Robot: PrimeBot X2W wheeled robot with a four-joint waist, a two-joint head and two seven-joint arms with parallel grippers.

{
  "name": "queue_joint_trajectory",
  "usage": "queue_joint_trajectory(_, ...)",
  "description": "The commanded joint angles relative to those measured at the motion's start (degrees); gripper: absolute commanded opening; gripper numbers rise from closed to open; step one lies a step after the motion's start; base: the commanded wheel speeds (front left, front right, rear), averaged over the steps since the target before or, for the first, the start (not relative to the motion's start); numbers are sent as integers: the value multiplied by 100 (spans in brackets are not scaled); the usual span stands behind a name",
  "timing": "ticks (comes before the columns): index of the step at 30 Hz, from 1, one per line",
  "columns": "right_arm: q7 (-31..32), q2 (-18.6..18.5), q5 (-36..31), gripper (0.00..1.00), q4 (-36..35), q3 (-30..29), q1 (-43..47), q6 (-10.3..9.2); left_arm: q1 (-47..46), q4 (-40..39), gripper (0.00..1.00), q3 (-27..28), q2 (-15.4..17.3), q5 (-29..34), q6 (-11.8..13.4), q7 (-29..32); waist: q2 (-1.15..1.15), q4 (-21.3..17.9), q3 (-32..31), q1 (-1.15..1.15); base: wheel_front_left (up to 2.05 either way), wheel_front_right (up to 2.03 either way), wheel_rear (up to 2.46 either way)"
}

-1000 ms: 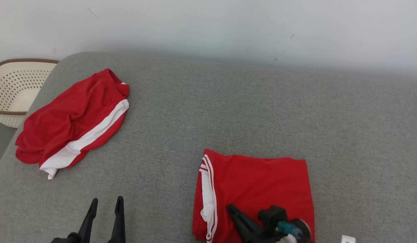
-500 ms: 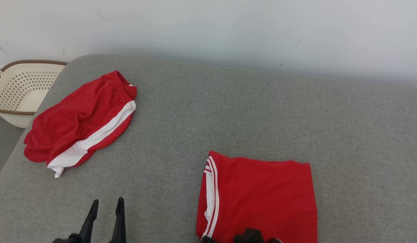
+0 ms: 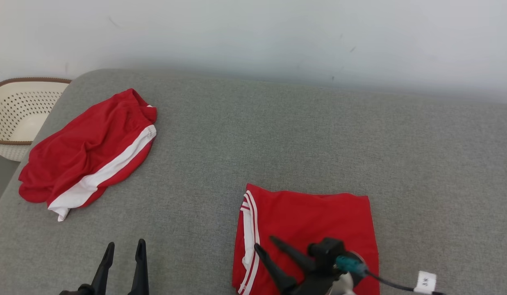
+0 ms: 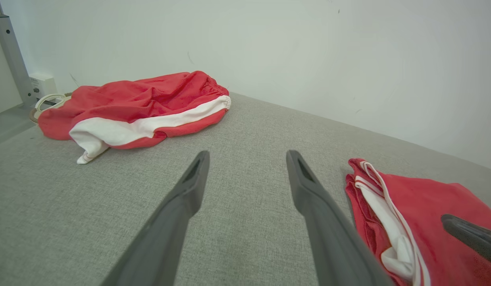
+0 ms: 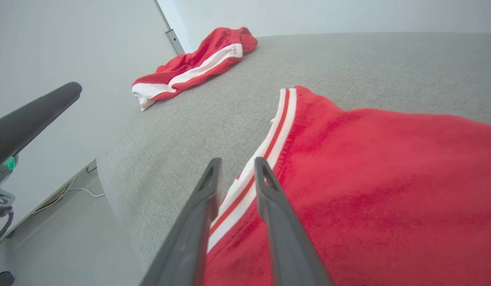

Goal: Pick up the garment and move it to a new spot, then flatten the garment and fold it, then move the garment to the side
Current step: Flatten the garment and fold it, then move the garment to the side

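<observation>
Folded garment point(image 3: 306, 229): red shorts with white stripes, lying flat and squared at the near right of the grey bench point(image 3: 278, 135).
Right pincer point(image 3: 264, 243): just above the garment's striped left edge, fingers slightly parted, pinching nothing.
Left pincer point(image 3: 124, 246): spread wide, idle at near left.
Step in hand: seemingly folding done, moving aside pending.
Next move: likely a grip on the folded stack's edge.
Second garment point(image 3: 87, 149): crumpled, far left.
</observation>
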Motion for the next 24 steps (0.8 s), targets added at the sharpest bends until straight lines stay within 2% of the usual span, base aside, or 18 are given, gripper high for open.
queue_joint_trajectory(1, -26, -82, -110, 100, -105, -176, 1, 0, 84, -23, 100, 21, 3, 32, 13, -24, 0, -42, 0, 0, 0, 0, 0)
queue_joint_trajectory(10, -26, -459, -722, 100, -511, -1489, 230, 0, 119, -90, 100, 62, 3, 60, 52, -24, 0, -232, -14, 0, 0, 0, 0)
queue_joint_trajectory(17, -25, -595, -1075, 100, -502, -2384, 508, 0, 199, -162, 100, 72, 3, 68, 94, -24, 0, -356, -39, 0, 0, 0, 0)
queue_joint_trajectory(24, -20, -600, -1059, 100, -82, -2663, 651, 0, 228, -214, 100, 116, 3, 82, 98, -24, 0, -450, -16, 0, 0, 0, 0)
